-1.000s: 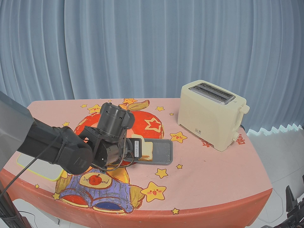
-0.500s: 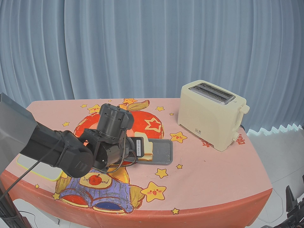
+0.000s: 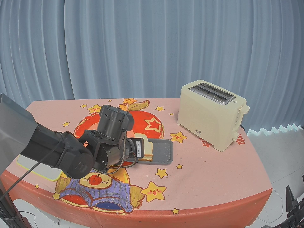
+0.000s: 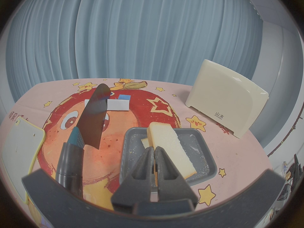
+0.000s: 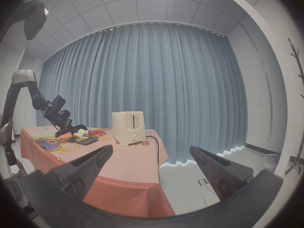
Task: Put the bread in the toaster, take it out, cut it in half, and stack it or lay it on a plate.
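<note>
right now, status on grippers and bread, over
Left gripper shut on bread, tilted in grey tray. Right gripper open, off the table. Toaster slots empty.

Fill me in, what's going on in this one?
The left hand is closed on the near end of a bread slice, which sits tilted in the grey tray at mid-table. The toaster stands apart on the robot's right, with nothing in its slots. A knife lies beside the tray, and a cutting board lies near the table's left edge. The right hand hangs open off the side of the table, holding nothing.
</note>
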{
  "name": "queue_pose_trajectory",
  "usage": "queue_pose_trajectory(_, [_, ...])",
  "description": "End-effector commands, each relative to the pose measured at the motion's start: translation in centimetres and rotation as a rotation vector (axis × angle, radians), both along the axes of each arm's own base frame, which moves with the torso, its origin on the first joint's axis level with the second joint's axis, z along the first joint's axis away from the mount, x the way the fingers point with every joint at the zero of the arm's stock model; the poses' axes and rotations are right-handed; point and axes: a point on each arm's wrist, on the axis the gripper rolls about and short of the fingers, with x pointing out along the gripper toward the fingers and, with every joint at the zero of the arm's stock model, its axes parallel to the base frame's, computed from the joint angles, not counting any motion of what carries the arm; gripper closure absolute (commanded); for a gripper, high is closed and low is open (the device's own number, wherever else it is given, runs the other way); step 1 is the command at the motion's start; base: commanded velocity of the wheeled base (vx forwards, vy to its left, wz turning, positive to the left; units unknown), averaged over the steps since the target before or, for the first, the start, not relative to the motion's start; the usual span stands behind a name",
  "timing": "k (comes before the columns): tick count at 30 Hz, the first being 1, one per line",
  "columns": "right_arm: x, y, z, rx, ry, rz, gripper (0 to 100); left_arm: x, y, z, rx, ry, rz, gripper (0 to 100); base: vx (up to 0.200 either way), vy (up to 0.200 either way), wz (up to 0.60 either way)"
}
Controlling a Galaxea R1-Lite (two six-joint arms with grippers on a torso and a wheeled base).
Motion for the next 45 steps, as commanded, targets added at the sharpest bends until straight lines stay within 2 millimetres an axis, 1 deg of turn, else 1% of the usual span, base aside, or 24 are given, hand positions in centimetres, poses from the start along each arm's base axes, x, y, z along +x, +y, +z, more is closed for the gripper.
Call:
queue_pose_trajectory(1, [0.0, 0.0, -0.5, 0.0, 0.001, 0.0, 0, 0.0, 0.1, 0.0, 0.0, -0.001, 0.004, 100, 0.0, 0.0, 0.0])
queue_pose_trajectory(15, [0.0, 0.0, -0.5, 0.0, 0.001, 0.0, 0, 0.0, 0.1, -0.1, 0.002, 0.003, 0.004, 100, 0.0, 0.0, 0.0])
queue_pose_trajectory(16, [0.0, 0.0, -0.5, 0.0, 0.001, 0.0, 0, 0.0, 0.2, -0.1, 0.002, 0.003, 0.005, 0, 0.0, 0.0, 0.0])
queue_pose_trajectory(32, [0.0, 0.0, -0.5, 0.0, 0.001, 0.0, 0, -0.3, 0.6, -0.2, 0.001, 0.013, 0.02, 0, 0.0, 0.0, 0.0])
queue_pose_trajectory(37, [0.0, 0.0, -0.5, 0.0, 0.001, 0.0, 0, -0.4, 1.4, -0.7, 0.021, 0.027, 0.037, 0, 0.0, 0.0, 0.0])
queue_pose_trajectory(41, [0.0, 0.0, -0.5, 0.0, 0.001, 0.0, 0, -0.3, 1.6, -0.6, 0.019, 0.027, 0.044, 0, 0.0, 0.0, 0.0])
queue_pose_trajectory(42, [0.0, 0.0, -0.5, 0.0, 0.001, 0.0, 0, 0.0, 2.1, -0.5, 0.017, 0.023, 0.058, 0, 0.0, 0.0, 0.0])
queue_pose_trajectory(45, [0.0, 0.0, -0.5, 0.0, 0.001, 0.0, 0, 0.0, 2.2, -0.3, 0.016, 0.019, 0.062, 0, 0.0, 0.0, 0.0])
